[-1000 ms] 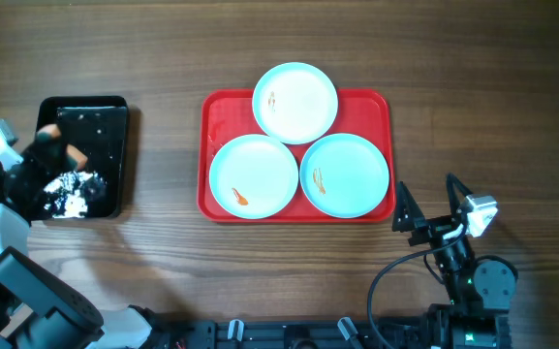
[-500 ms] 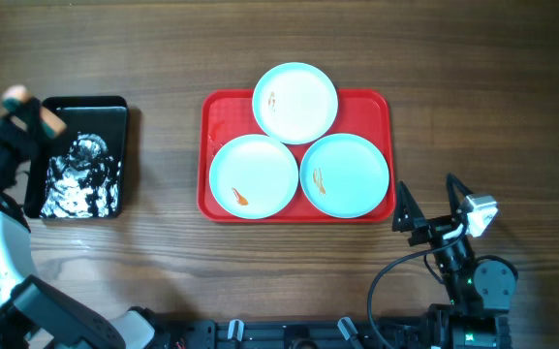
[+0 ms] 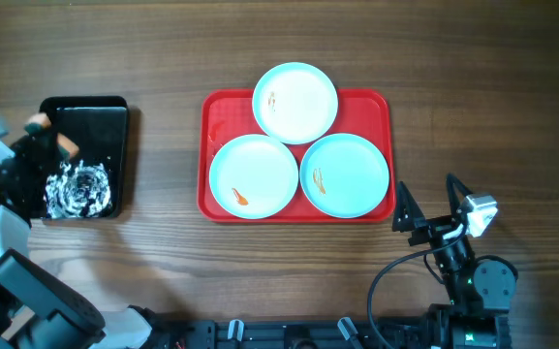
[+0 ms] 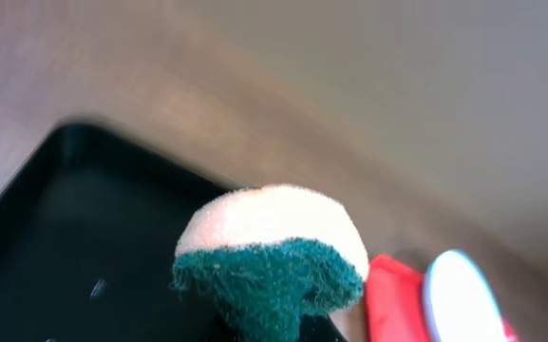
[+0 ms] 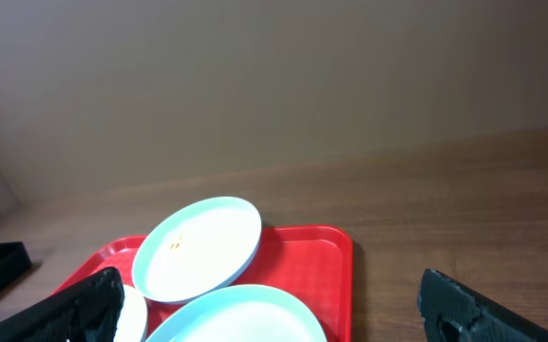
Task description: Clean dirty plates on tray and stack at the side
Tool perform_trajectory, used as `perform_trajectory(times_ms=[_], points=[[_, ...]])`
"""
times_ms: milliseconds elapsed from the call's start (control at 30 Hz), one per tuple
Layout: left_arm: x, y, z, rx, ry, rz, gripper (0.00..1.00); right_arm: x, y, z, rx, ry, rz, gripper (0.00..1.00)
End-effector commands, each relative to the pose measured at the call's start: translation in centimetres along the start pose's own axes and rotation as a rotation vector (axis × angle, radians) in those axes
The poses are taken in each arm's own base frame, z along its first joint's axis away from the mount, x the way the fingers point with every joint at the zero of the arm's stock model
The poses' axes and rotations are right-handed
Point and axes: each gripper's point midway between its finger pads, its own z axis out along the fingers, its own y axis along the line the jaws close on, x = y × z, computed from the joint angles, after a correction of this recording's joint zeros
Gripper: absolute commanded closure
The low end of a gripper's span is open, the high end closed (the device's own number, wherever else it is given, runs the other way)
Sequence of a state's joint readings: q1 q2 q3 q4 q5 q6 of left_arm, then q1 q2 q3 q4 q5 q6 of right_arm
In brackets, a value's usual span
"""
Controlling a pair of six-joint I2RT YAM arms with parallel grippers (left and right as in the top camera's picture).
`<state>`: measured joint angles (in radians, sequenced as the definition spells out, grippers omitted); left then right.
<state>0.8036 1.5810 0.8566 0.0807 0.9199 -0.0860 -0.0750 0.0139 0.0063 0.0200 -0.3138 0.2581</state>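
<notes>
The left gripper (image 3: 48,143) was closed on a sponge (image 4: 269,249), its jaws pinching the lower part so that the green scouring face bulged below the pale foam layer. It hung over the black tray (image 3: 114,107), which lay near the left edge of the desk (image 3: 163,48). White suds (image 3: 80,188) covered the near end of the black tray, just beside the sponge.

The right gripper (image 3: 426,194) was spread wide and held nothing. Both fingers (image 5: 459,302) pointed toward the far edge. It stood near the near edge of the desk, just off the tray's near right corner and apart from it.

The tray (image 3: 386,107), red with a raised rim, lay at mid-desk with its long sides parallel to the near edge. It carried the far plate (image 3: 295,102), the left plate (image 3: 254,175) and the right plate (image 3: 344,174), all pale blue-white and set close together in a triangle. The far plate overhung the tray's far rim. Each of the three bore a small orange-red smear.
</notes>
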Motion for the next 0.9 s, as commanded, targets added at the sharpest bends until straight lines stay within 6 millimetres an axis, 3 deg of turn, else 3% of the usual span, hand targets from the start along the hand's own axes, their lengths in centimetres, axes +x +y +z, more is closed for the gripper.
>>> perform_trajectory(times_ms=[0, 867], points=[[-2.81, -3.73, -1.28, 0.125, -0.055, -0.016, 0.96, -0.04, 0.07, 0.0, -0.006, -0.002, 0.006, 0.0], [-2.82, -4.29, -1.25, 0.151, -0.051, -0.025, 0.96, -0.03, 0.07, 0.0, -0.005, -0.001, 0.006, 0.0]])
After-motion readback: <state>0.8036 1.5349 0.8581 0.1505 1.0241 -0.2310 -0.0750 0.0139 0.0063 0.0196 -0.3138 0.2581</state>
